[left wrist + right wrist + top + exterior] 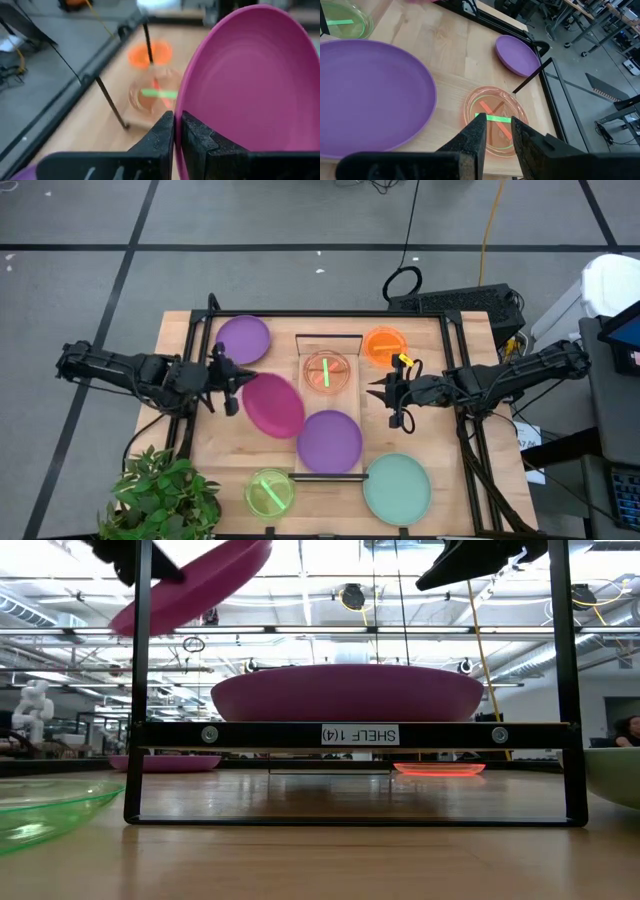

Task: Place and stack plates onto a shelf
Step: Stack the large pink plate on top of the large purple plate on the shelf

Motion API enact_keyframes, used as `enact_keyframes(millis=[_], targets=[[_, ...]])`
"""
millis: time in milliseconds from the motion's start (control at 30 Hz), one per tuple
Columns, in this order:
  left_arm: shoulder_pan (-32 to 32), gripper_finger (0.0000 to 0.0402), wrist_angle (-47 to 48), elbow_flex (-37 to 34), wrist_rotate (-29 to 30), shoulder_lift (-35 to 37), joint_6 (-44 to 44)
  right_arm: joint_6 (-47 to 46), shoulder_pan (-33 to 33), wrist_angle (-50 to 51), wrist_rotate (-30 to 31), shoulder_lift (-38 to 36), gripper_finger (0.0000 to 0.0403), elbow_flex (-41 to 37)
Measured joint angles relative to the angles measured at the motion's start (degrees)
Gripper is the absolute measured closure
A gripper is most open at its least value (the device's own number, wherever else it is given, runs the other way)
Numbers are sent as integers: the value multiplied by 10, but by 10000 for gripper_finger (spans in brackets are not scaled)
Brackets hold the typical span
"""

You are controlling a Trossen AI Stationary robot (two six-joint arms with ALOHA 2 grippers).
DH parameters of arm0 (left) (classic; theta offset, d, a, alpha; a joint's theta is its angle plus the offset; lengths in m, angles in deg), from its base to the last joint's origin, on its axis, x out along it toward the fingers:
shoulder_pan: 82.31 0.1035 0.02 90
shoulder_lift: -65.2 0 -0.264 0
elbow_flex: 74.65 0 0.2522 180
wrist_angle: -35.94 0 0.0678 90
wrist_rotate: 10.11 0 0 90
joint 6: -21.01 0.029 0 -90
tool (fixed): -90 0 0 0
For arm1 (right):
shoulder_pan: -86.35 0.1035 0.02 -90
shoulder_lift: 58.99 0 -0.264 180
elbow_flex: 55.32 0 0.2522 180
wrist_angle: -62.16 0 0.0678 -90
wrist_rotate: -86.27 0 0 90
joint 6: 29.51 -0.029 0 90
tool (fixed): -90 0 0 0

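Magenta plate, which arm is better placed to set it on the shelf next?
Left. The left hand grips the magenta plate by its rim, lifted beside the shelf. The right hand is open and holds nothing.

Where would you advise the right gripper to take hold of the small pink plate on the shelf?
Probably by the rim nearest the right gripper, coming from above: the small pink plate lies flat on the shelf, so only its raised edge fits between the fingers.

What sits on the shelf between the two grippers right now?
In the high view, the small pink-red plate lies on the shelf between the left gripper, holding the magenta plate, and the right gripper.
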Motion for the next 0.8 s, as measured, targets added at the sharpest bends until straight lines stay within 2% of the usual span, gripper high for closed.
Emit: enact_keyframes(millis=[233, 500, 667, 800], targets=[[16, 371, -133, 0, 2, -30, -3, 2, 0, 0, 0, 0, 330, 0], [19, 371, -218, 0, -3, -138, -22, 7, 0, 0, 3, 0, 330, 0], [26, 371, -291, 0, -61, -210, -19, 19, 0, 1, 4, -6, 330, 0], [31, 371, -339, 0, -81, -265, -24, 15, 0, 12, 13, -18, 330, 0]])
